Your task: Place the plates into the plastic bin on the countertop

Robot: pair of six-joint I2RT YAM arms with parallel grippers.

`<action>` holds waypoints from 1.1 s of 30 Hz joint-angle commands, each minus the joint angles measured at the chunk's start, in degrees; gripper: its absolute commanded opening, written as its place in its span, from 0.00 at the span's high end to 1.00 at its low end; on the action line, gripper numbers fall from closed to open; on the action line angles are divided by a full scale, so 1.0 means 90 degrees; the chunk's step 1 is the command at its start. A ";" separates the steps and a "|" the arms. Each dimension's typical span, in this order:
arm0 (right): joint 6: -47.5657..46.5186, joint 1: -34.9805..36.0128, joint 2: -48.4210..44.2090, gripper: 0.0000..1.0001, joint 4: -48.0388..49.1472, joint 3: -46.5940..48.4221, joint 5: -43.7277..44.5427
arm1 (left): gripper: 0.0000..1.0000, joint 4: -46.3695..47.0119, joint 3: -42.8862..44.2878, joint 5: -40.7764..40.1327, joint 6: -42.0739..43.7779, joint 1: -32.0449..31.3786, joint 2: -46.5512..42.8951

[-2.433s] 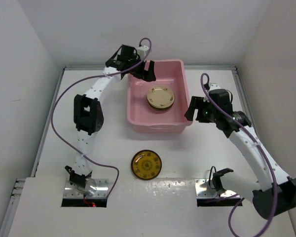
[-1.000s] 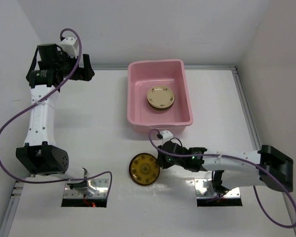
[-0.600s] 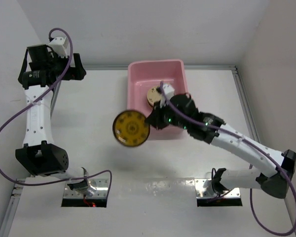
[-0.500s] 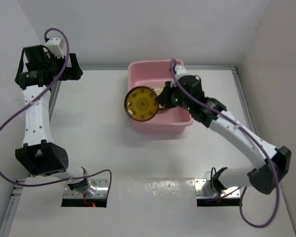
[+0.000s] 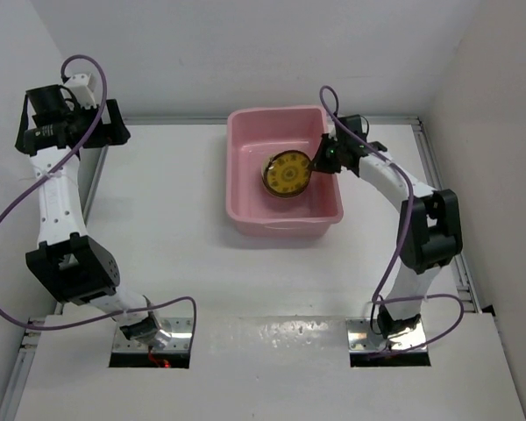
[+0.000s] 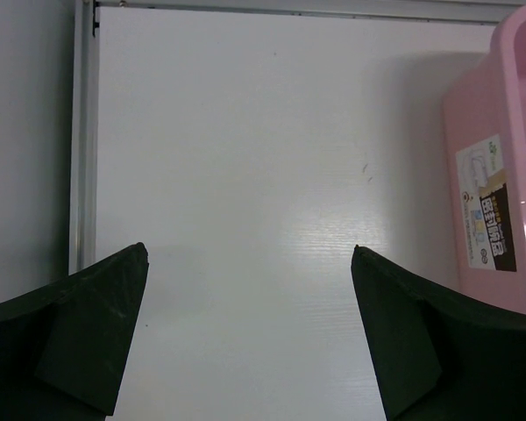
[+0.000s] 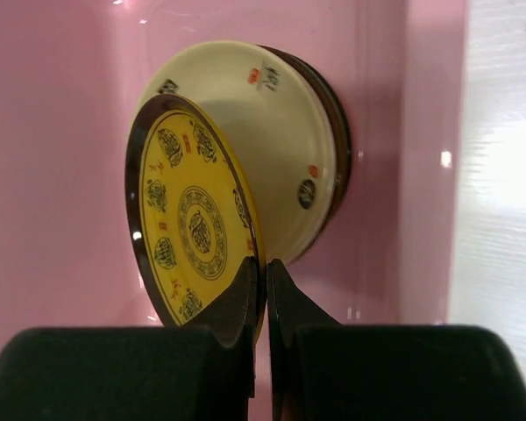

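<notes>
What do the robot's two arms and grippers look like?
The left arm and right arm have white links and black joint housings; a purple cable runs along each. The left gripper and right gripper have matte black fingers.

White arm links [image 5: 53,202], black joints [image 5: 70,272], looping purple cables [image 5: 86,59], and matte black gripper fingers [image 6: 79,342].
</notes>
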 commanded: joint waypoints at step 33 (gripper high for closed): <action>-0.1350 -0.2479 -0.3233 0.00 -0.3797 0.0128 0.1192 | 0.00 -0.0175 -0.0100 0.0323 0.0505 0.0055 -0.0303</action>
